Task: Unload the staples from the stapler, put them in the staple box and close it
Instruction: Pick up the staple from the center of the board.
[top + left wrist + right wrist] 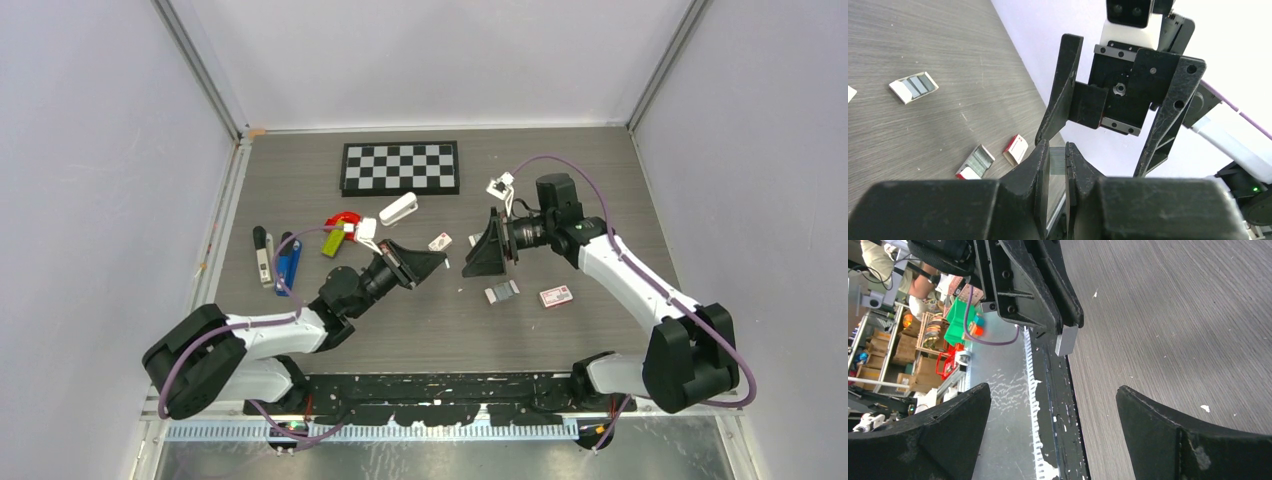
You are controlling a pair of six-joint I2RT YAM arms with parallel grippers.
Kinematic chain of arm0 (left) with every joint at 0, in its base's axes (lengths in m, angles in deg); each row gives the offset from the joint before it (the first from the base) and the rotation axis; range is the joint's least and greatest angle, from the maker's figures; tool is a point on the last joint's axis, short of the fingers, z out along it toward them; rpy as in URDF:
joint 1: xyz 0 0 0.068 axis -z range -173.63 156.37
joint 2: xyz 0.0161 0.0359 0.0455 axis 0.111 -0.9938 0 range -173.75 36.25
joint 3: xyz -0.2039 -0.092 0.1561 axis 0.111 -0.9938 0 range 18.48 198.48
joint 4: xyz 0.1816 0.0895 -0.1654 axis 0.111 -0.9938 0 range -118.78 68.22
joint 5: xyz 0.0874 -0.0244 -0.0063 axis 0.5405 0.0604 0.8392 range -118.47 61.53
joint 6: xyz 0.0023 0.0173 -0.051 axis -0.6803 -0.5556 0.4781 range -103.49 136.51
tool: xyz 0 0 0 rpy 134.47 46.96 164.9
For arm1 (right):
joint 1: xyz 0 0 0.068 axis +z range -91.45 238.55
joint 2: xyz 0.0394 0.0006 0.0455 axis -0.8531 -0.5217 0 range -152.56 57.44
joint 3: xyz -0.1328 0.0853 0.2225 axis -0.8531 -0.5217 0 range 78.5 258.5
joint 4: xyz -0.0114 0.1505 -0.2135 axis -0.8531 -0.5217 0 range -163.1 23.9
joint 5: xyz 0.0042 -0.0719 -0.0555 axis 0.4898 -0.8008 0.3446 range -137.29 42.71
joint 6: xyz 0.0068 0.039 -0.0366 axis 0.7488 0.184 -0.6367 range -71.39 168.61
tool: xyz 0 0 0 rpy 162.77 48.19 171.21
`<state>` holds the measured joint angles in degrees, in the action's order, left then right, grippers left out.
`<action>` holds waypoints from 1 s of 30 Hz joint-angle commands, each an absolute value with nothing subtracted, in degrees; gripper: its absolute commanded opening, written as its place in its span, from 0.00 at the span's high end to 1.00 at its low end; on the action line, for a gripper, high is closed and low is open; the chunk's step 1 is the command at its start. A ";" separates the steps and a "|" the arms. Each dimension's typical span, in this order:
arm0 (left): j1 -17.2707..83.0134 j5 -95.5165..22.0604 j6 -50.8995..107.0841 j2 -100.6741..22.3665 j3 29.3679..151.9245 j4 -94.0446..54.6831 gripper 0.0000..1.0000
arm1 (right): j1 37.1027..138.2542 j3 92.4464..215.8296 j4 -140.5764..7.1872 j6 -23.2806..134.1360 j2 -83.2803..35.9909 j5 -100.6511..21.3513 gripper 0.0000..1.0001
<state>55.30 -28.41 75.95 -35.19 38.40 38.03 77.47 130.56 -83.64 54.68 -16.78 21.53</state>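
From above, the stapler (288, 262) lies just in front of the chessboard (400, 167), nearer the arms. It looks light, stiff and smooth, best taken across its sides.

Left wrist: the left gripper (1055, 150) clamps a brittle staple strip (1058, 167).

Right wrist: the right gripper (1053, 410) stands wide apart, empty.

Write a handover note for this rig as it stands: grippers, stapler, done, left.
Left gripper: shut on a strip of staples, held in the air.
Right gripper: open, empty, facing the strip head-on, not touching it.
Stapler: lying on the table just in front of the chessboard, away from both grippers.
Done: one strip is out and in hand, presumably taken from the stapler.
Left: pass the strip across or set it down. Whether the stapler is now empty can't be told from these views, so check it.
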 commanded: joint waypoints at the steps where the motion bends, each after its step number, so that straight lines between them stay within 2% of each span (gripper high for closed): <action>1: 54.84 -24.60 78.03 -35.92 37.68 48.43 0.96 | 76.60 131.90 -78.94 59.38 -14.60 24.08 0.01; 13: 54.80 -22.41 79.53 -38.66 38.75 55.89 0.96 | 74.29 131.22 -67.03 73.92 -15.00 22.55 0.00; 17: 54.80 -21.86 80.06 -40.21 39.07 57.83 0.97 | 73.93 127.53 -53.19 85.10 -15.01 21.82 0.00; 20: 54.80 -21.91 81.07 -42.95 40.11 60.01 0.96 | 73.89 126.28 -48.45 89.75 -16.01 20.22 0.01; 24: 54.80 -23.09 82.86 -45.62 42.34 60.22 0.96 | 74.15 123.52 -38.20 98.15 -16.65 19.65 0.09; 28: 54.80 -23.72 83.26 -46.86 43.87 60.21 0.96 | 74.81 122.64 -37.67 98.02 -16.43 18.93 0.20; 30: 54.83 -23.65 83.39 -47.09 44.33 60.19 0.97 | 74.81 122.42 -38.24 97.60 -16.75 18.79 0.21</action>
<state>54.99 -23.58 82.88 -46.81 41.98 55.62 74.47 122.53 -43.66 95.00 -16.58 19.73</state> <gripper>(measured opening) 0.150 0.802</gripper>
